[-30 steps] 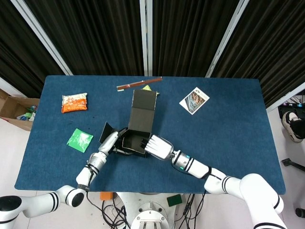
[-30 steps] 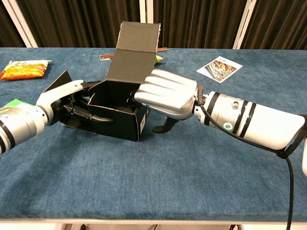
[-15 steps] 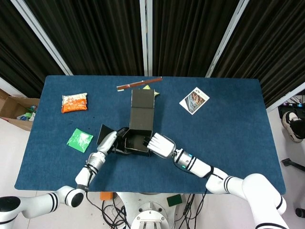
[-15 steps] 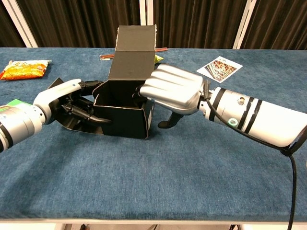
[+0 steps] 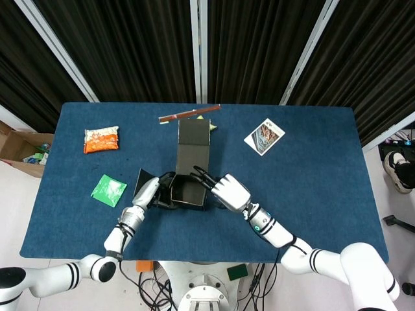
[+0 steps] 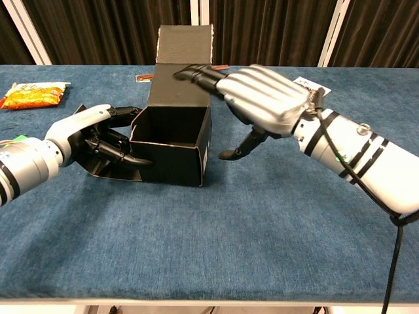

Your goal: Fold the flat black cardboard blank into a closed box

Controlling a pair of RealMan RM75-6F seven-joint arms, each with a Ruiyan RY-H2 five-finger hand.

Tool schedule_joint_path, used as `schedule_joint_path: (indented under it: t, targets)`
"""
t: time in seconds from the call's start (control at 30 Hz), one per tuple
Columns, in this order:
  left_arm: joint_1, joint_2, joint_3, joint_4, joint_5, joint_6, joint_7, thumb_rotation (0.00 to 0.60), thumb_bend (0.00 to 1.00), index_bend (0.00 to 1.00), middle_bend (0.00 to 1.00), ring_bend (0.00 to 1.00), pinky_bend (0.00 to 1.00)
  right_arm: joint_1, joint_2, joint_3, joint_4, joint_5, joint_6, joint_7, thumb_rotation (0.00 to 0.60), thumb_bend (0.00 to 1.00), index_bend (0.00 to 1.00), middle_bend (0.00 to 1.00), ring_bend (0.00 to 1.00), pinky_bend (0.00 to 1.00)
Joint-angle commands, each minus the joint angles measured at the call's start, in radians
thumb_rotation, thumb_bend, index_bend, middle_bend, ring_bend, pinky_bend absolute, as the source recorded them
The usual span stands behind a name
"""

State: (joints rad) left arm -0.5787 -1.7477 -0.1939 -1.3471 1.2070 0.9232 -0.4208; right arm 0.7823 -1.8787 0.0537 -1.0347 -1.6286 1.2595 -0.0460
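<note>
**Black box, part-folded, open at top, on blue surface**

Item: black cardboard box [image 6: 171,147], standing near the front middle of the blue surface [image 5: 311,175]. Walls upright; interior open. Rear lid panel [image 6: 184,44] stands upright above the back wall. One side flap [image 6: 98,167] lies splayed outward on the left, low against the cloth.

Left hand [image 6: 91,134]: at the box's left wall, dark fingers curled around the front left corner and against the splayed flap, gripping there.

Right hand [image 6: 265,98]: raised above and to the right of the box, palm down, fingers spread and extended toward the lid panel; dark fingertips [image 6: 190,73] lie at or just before its face, contact not certain. It holds nothing.

Other contents of surface: orange snack packet [image 5: 102,139] at far left; green sachet [image 5: 108,190] nearer the front left; printed card [image 5: 264,137] at right rear; brown strip [image 5: 188,115] at rear, behind the lid.
</note>
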Motion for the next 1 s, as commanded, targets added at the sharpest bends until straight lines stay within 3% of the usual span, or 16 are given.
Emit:
schedule_joint_path:
  t: [0.03, 0.2, 0.37, 0.7, 1.0]
  targets:
    - [0.009, 0.0, -0.022, -0.032, -0.046, 0.009, 0.034, 0.6, 0.0, 0.42, 0.45, 0.69, 0.8, -0.102, 0.008, 0.052, -0.168, 0.17, -0.021, 0.101, 0.6, 0.0, 0.0, 0.11, 0.71, 1.0]
    - [0.012, -0.005, -0.051, -0.069, -0.111, 0.021, 0.089, 0.6, 0.0, 0.41, 0.44, 0.69, 0.8, -0.163, 0.024, 0.117, -0.334, 0.406, -0.145, 0.148, 0.6, 0.0, 0.0, 0.12, 0.7, 1.0]
    - [0.007, -0.007, -0.079, -0.099, -0.169, 0.02, 0.13, 0.6, 0.0, 0.41, 0.44, 0.69, 0.8, -0.163, 0.008, 0.183, -0.369, 0.552, -0.239, 0.168, 0.6, 0.0, 0.0, 0.1, 0.7, 1.0]
    - [-0.002, -0.02, -0.11, -0.132, -0.226, 0.033, 0.183, 0.6, 0.0, 0.41, 0.43, 0.69, 0.8, -0.1, -0.034, 0.29, -0.369, 0.648, -0.331, 0.166, 0.6, 0.0, 0.0, 0.1, 0.7, 1.0]
    - [-0.002, -0.025, -0.119, -0.142, -0.236, 0.033, 0.191, 0.6, 0.0, 0.41, 0.43, 0.69, 0.8, -0.054, -0.097, 0.336, -0.32, 0.675, -0.326, 0.143, 0.6, 0.0, 0.0, 0.17, 0.71, 1.0]
